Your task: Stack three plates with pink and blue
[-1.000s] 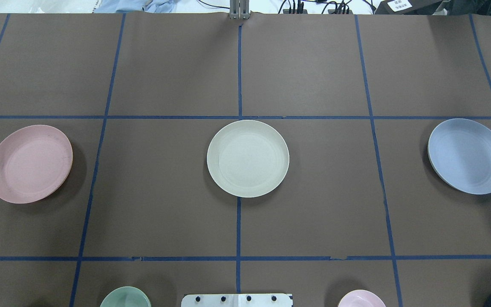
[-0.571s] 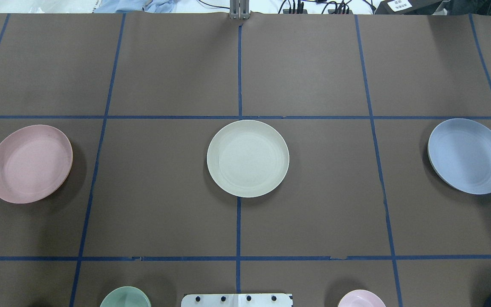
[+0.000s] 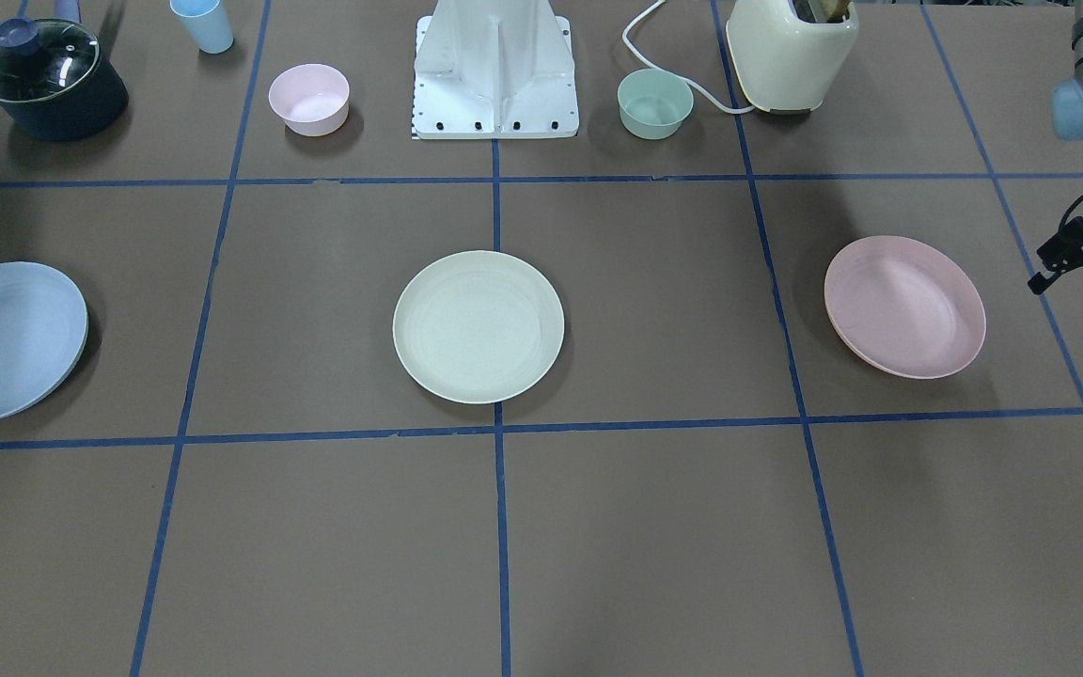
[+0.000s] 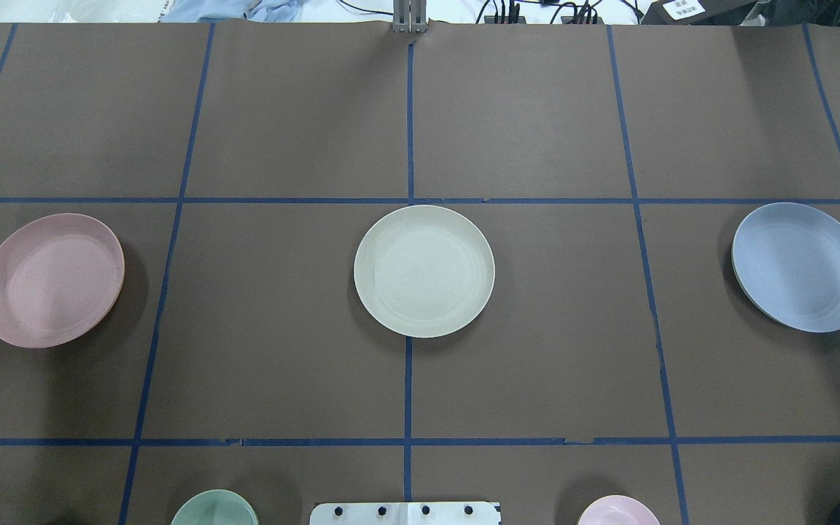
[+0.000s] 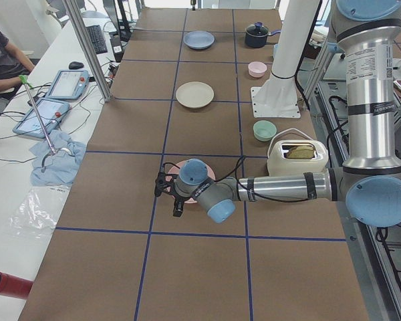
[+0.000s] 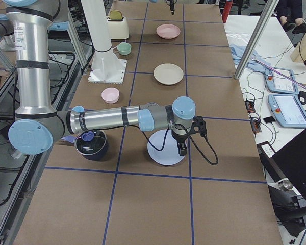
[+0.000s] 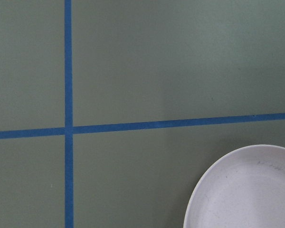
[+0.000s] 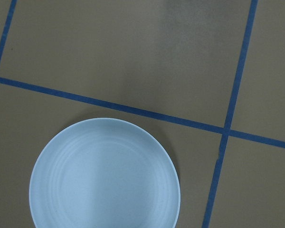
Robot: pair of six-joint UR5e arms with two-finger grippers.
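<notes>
Three equal plates lie apart in a row across the table's middle. The cream plate (image 4: 424, 270) is in the centre, the pink plate (image 4: 51, 280) at the left, the blue plate (image 4: 801, 267) at the right. My left gripper (image 3: 1068, 284) hovers open and empty just outside the pink plate (image 3: 904, 306); the left wrist view shows that plate's rim (image 7: 247, 190) at the lower right. My right gripper (image 6: 187, 139) hangs above the blue plate (image 6: 166, 152); it is open. The right wrist view shows the blue plate (image 8: 104, 175) below it.
Along the robot's side stand a small pink bowl (image 3: 308, 99), a mint-green bowl (image 3: 655, 102), a cream toaster (image 3: 791, 52), a lidded dark pot (image 3: 48, 80), a blue cup (image 3: 202, 23) and the robot's base (image 3: 495, 70). Blue tape lines grid the brown table.
The plates have not moved. The shadow on the table below the pink plate has darkened a little.
</notes>
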